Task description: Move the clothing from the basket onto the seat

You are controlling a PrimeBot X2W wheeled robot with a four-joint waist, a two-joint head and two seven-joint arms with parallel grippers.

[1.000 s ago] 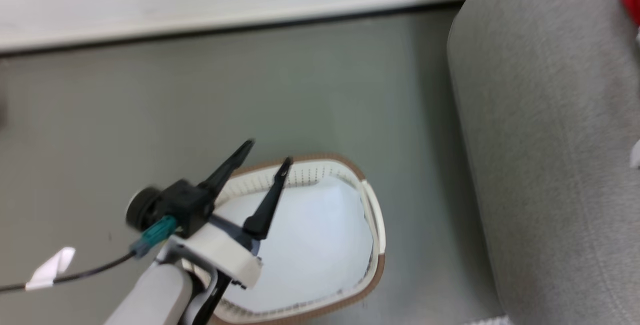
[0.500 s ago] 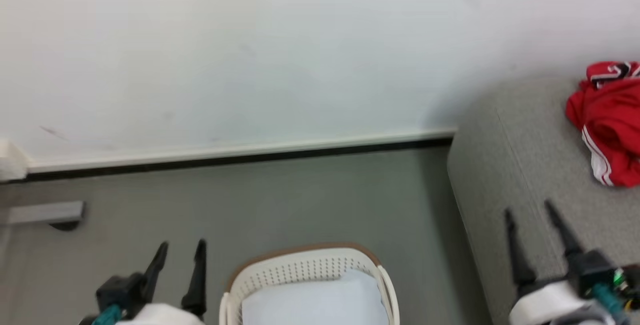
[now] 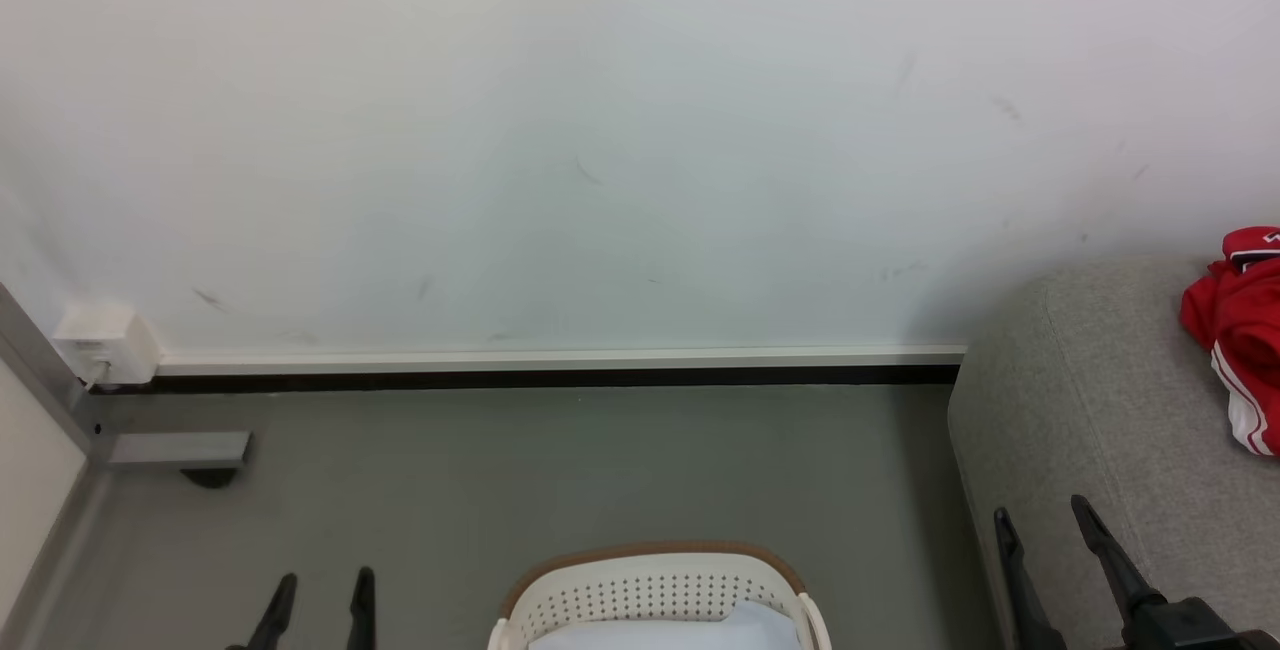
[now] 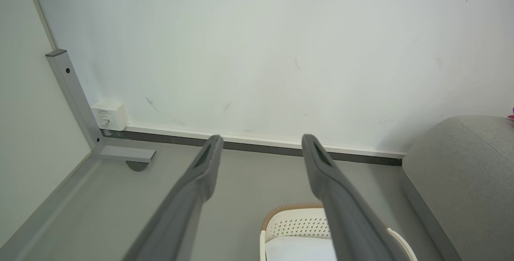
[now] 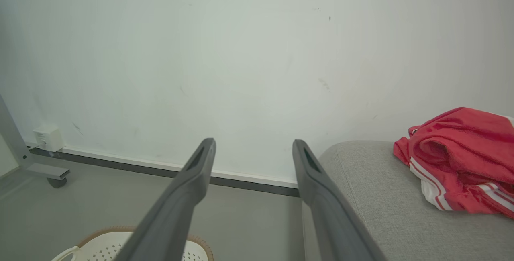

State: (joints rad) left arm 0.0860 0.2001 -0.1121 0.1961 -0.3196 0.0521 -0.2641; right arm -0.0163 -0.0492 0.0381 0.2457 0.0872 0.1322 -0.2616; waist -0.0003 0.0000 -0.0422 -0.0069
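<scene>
A pale wall (image 3: 600, 130) takes up the upper part of the head view, with a white and black skirting strip along its foot. Below it runs the grey floor (image 3: 560, 460).

The seat (image 3: 1080, 420) stands at the right against the wall, its rounded corner facing the middle of the room. The clothing (image 3: 1240, 330) lies crumpled on top of the seat near the right edge of the head view, red with white stripes; the right wrist view shows it resting on the cushion in a loose heap.

The basket (image 3: 650, 555) sits on the floor at the bottom centre, left of the seat and apart from it. A pale cloth (image 3: 745, 627) lies inside it, and no red fabric shows in the part of the basket in view.

A grey metal frame (image 3: 175, 449) with a dark caster stands at the left by the wall.

The right gripper (image 3: 1040, 512) hangs in front of the seat's near edge, jaws apart with nothing between them. The left gripper (image 3: 323, 585) hangs over the floor left of the basket, jaws likewise apart and empty.

A small white socket box (image 3: 105, 342) sits on the wall just above the skirting at the far left.
</scene>
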